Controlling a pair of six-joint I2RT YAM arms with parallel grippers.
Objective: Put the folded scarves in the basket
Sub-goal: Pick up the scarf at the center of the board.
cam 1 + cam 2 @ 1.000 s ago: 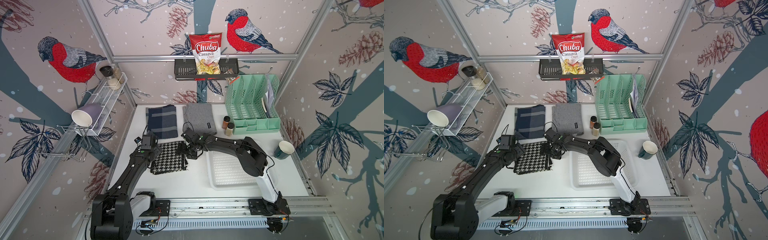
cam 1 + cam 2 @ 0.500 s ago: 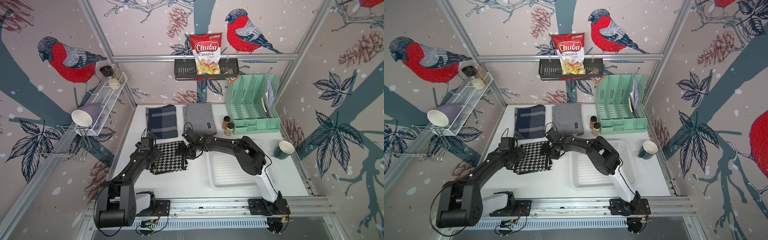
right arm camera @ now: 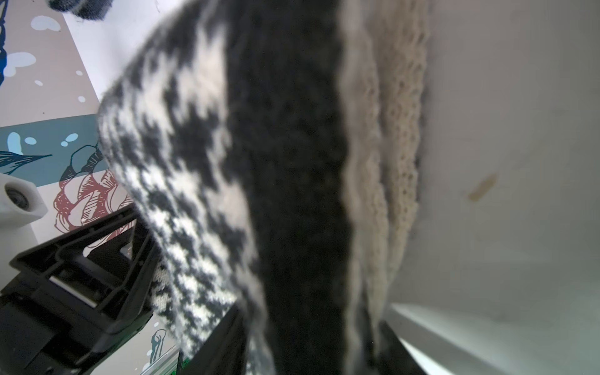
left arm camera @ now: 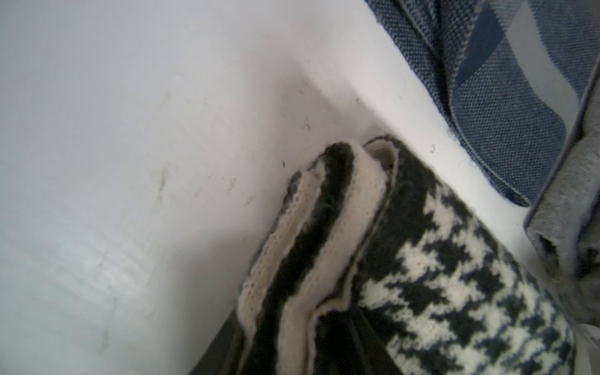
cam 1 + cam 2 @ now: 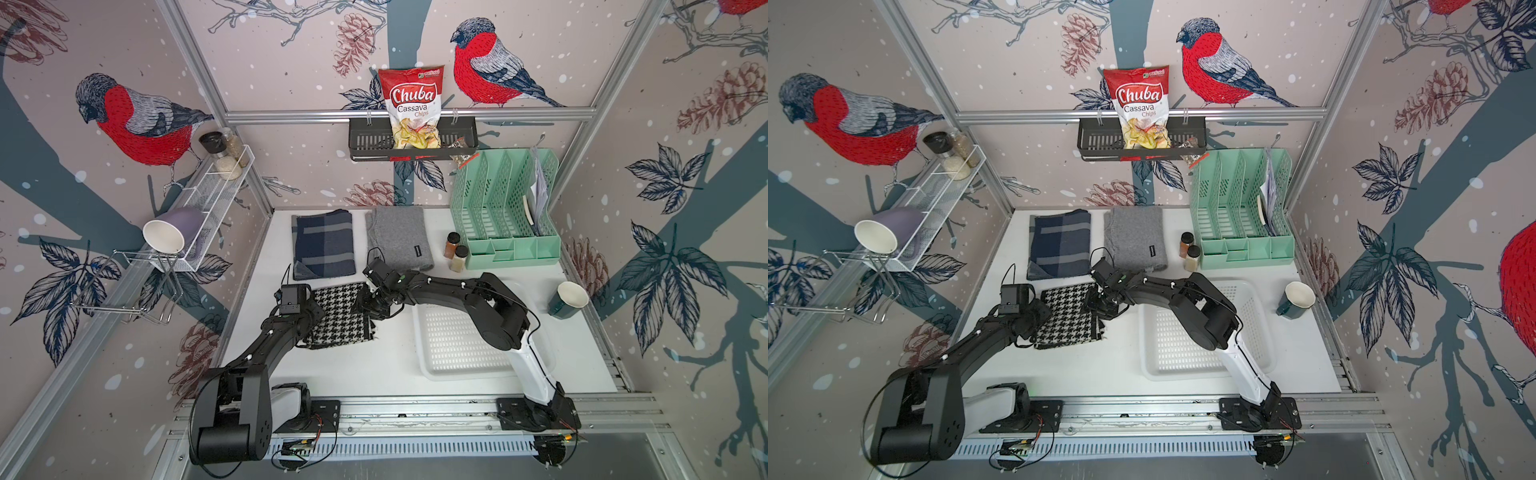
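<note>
The folded scarf (image 5: 336, 316) (image 5: 1069, 318) is black-and-white houndstooth and lies on the white table, left of the basket (image 5: 453, 345) (image 5: 1175, 345). The basket is shallow, white and perforated, and part of it is hidden under my right arm. My left gripper (image 5: 311, 312) (image 4: 302, 350) is shut on the scarf's left edge; its folded layers (image 4: 438, 276) fill the gap between the jaws. My right gripper (image 5: 368, 307) (image 3: 308, 350) is shut on the right edge, where the knit (image 3: 259, 162) is bunched between its fingers.
A navy plaid scarf (image 5: 323, 243) and a grey scarf (image 5: 399, 239) lie just behind the houndstooth one. Two spice jars (image 5: 455, 251) stand beside a mint-green organiser (image 5: 503, 216). A teal cup (image 5: 569, 299) stands at the right, and a wire shelf (image 5: 208, 208) juts from the left wall.
Both grippers have closed from wide open onto the scarf's opposite edges. The scarf's right edge now looks slightly bunched.
</note>
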